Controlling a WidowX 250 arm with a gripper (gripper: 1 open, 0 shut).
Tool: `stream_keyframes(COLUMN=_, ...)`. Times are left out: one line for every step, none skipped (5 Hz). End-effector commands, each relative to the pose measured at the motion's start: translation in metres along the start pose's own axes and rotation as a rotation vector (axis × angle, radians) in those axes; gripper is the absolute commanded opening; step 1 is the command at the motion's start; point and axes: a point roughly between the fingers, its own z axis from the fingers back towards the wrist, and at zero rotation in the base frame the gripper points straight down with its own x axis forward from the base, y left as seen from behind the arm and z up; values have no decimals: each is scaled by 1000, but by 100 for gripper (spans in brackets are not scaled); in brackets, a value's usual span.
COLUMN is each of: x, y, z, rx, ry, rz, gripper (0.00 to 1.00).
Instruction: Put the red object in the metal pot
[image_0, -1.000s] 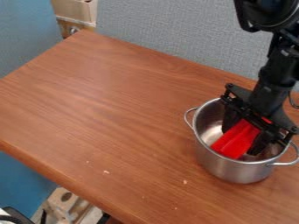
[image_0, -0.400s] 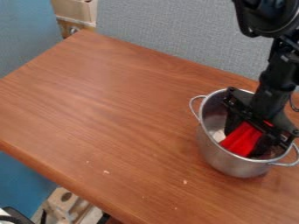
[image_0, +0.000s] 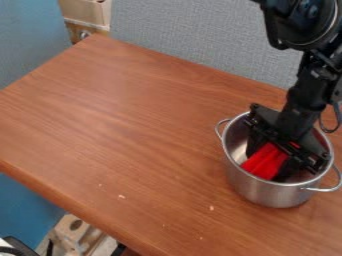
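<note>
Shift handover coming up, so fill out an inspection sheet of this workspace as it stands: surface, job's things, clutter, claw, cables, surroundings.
Surface: wooden table, brown grain, a few small pale specks near the front edge.
Job's things: red object is inside the metal pot, leaning at a tilt; pot stands near the table's right end.
Clutter: nothing seen on the tabletop besides the pot.
Claw: the claw reaches down into the pot, shut on the red object.
Cables: a thin black one loops down beside the arm; the arm is dark and details are hard to read.
Surroundings: grey wall behind the table; a beige object at the far left corner; unclear items below the front edge.
</note>
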Motion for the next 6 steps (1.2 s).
stream_keyframes(x=4, y=5, z=13, rx=-1, ry=-49, rz=17, gripper=0)
stream_keyframes(x=5, y=6, z=12, rx=1, ry=-52, rz=23, gripper=0)
stream_keyframes(x=5, y=7, z=10, rx=4, ry=-57, rz=29, gripper=0)
stream_keyframes(x=4, y=7, z=14, rx=6, ry=-60, rz=36, gripper=100)
stream_keyframes(x=1, y=8, z=24, rx=19, ry=-76, rz=46, gripper=100)
stream_keyframes(x=-1, y=10, z=35, rx=35, ry=-90, rz=54, gripper=100)
